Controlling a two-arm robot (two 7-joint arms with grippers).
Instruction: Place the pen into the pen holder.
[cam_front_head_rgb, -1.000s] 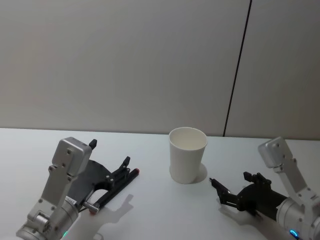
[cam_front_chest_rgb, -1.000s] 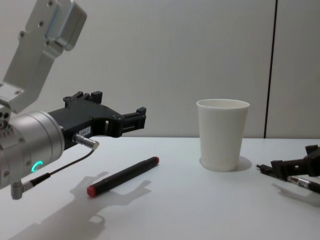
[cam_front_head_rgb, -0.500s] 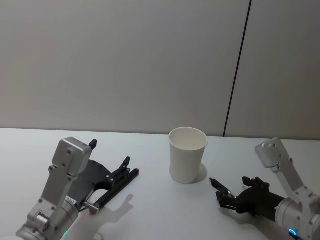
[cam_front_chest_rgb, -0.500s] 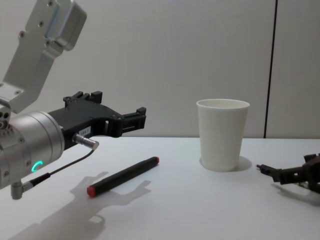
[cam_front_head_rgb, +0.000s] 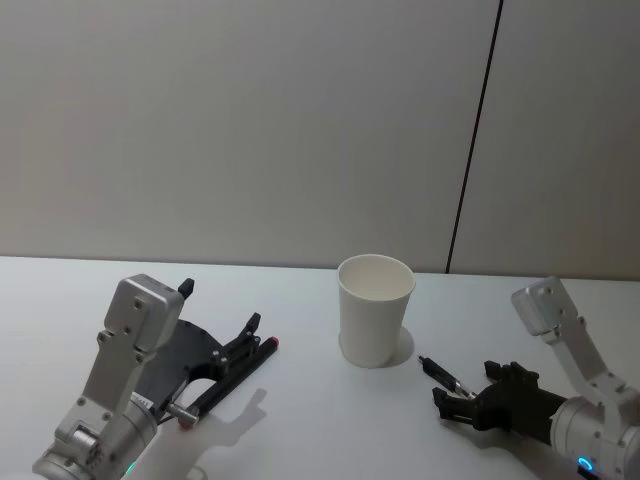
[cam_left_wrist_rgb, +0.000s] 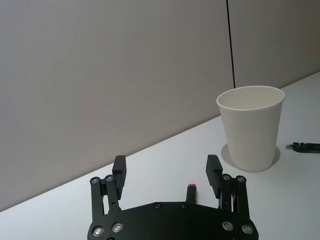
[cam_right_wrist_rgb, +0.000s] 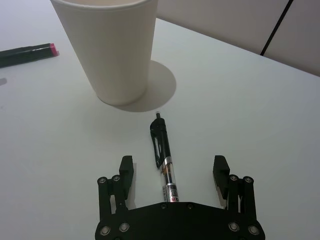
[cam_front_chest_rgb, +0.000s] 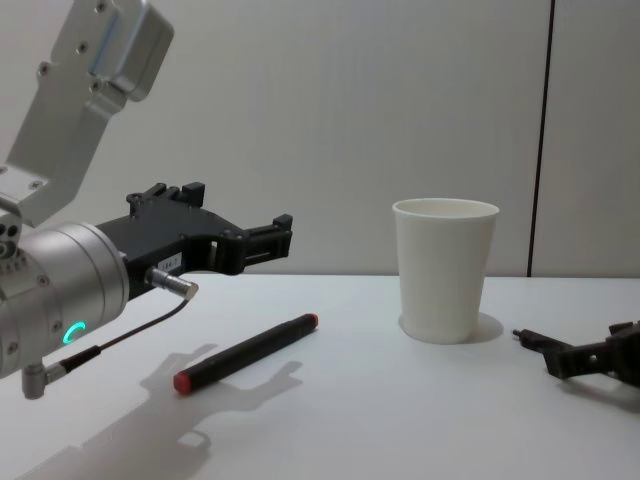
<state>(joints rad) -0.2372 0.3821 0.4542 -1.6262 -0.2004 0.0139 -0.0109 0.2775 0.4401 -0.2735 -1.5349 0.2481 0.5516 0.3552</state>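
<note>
While my right gripper (cam_right_wrist_rgb: 173, 162) sits low over the table (cam_front_chest_rgb: 350, 420), its fingers are spread wide, one on each side of the pen (cam_right_wrist_rgb: 163, 152), and they are not closed on it. The pen is black with a clear section toward its writing end. It lies flat on the table with that section between my fingers and its button end pointing toward the paper cup (cam_right_wrist_rgb: 112, 50). From my head, this gripper (cam_front_head_rgb: 462, 405) is at the lower right. The pen (cam_front_head_rgb: 440, 372) reaches out of it toward the cup (cam_front_head_rgb: 375, 310) and stops just short of the base, so the two are near but apart.

The cup (cam_front_chest_rgb: 444, 270) stands upright near the middle of the table, plain white with a rolled rim. I cannot see the bottom of its inside.

My left gripper (cam_left_wrist_rgb: 166, 162) is also open wide and holds nothing. From the chest it (cam_front_chest_rgb: 270, 235) hangs above the table on the left, pointing toward the cup. A black marker (cam_front_chest_rgb: 248, 352) with red ends lies on the table below it at a slant, well apart from the cup.
</note>
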